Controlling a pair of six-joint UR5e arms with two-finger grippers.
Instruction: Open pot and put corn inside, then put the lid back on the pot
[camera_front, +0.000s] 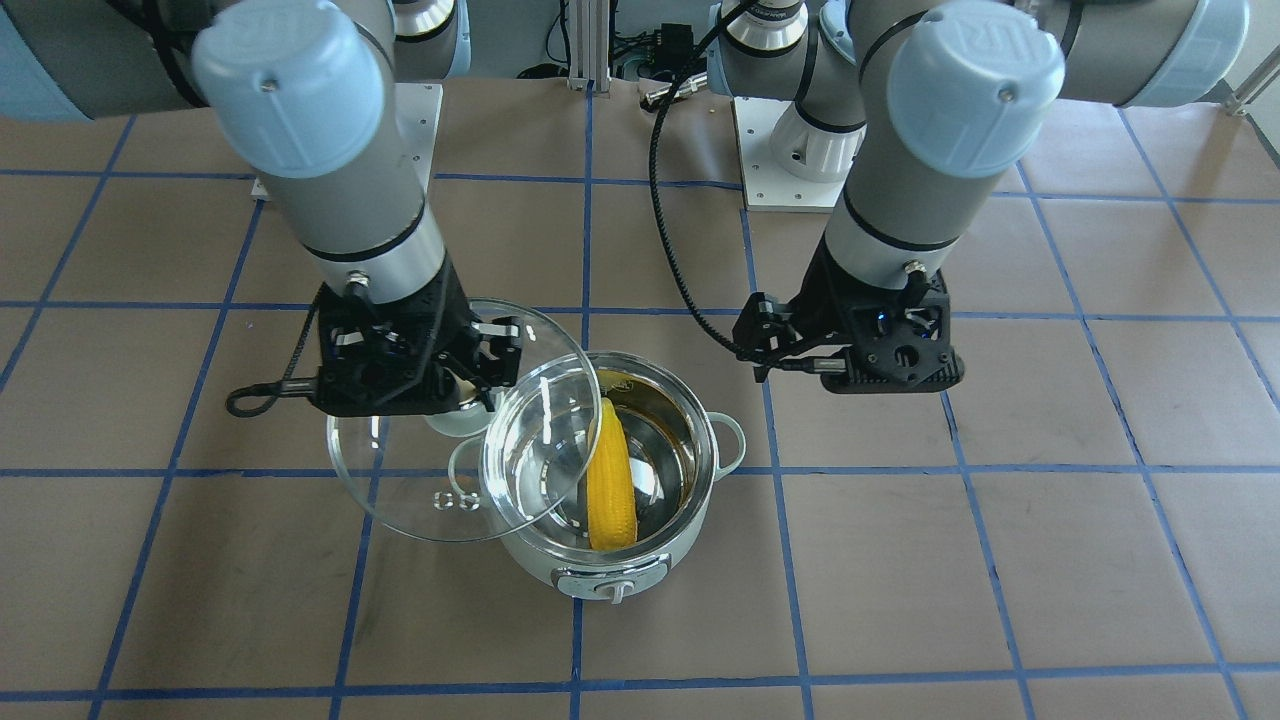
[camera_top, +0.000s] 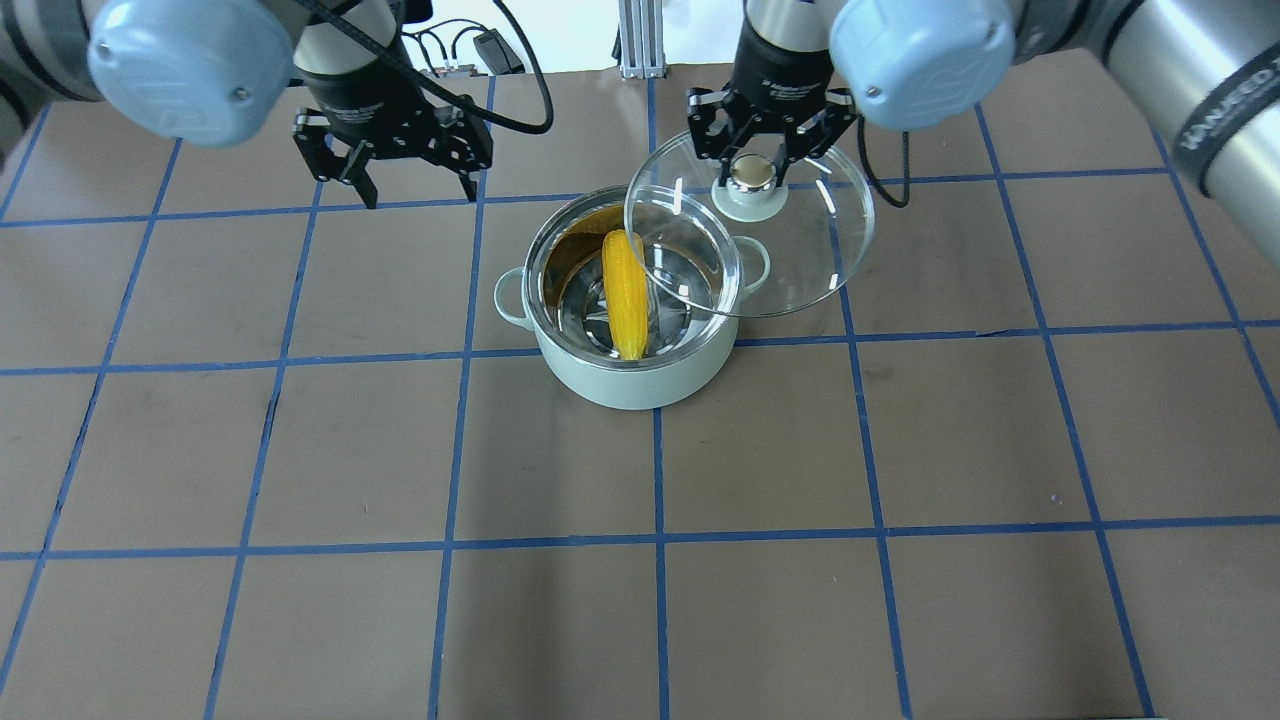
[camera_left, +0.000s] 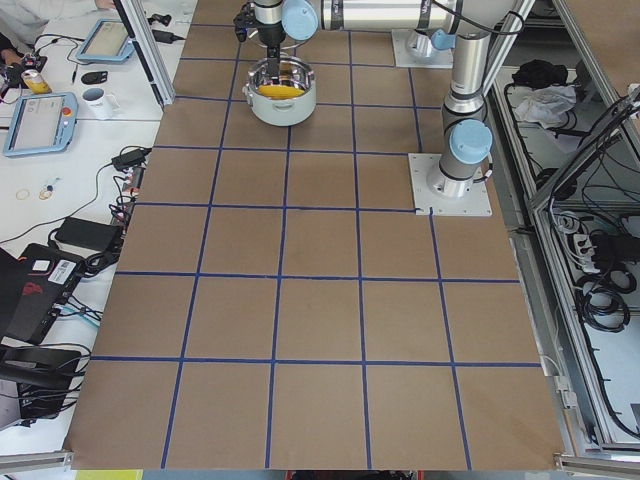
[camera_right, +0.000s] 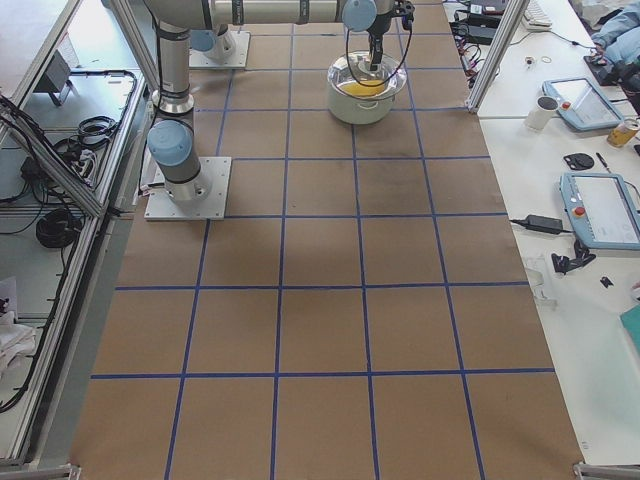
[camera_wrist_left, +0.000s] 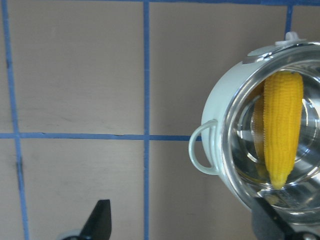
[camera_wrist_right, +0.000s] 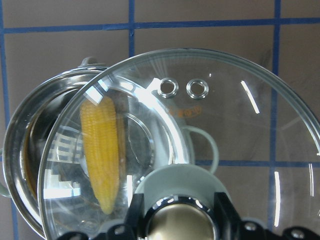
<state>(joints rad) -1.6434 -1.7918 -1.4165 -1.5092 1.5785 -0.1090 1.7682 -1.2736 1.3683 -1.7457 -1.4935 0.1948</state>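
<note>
The mint-green pot (camera_top: 628, 385) stands open on the table, with the yellow corn (camera_top: 625, 295) lying inside it, tip towards the robot. My right gripper (camera_top: 752, 172) is shut on the knob of the glass lid (camera_top: 800, 250). It holds the lid tilted above the pot's right side, overlapping part of the opening. My left gripper (camera_top: 420, 195) is open and empty, left of and behind the pot. In the front view the lid (camera_front: 420, 490) overlaps the pot (camera_front: 620, 560) and the corn (camera_front: 610, 480). The right wrist view shows the corn (camera_wrist_right: 102, 150) through the lid (camera_wrist_right: 240, 130).
Brown paper with a blue tape grid (camera_top: 655, 450) covers the table. The arms' base plates (camera_front: 770, 160) lie behind the pot. A black cable loop (camera_front: 250, 400) hangs from the right wrist. Side benches hold tablets (camera_right: 600, 210) and a mug (camera_right: 545, 112).
</note>
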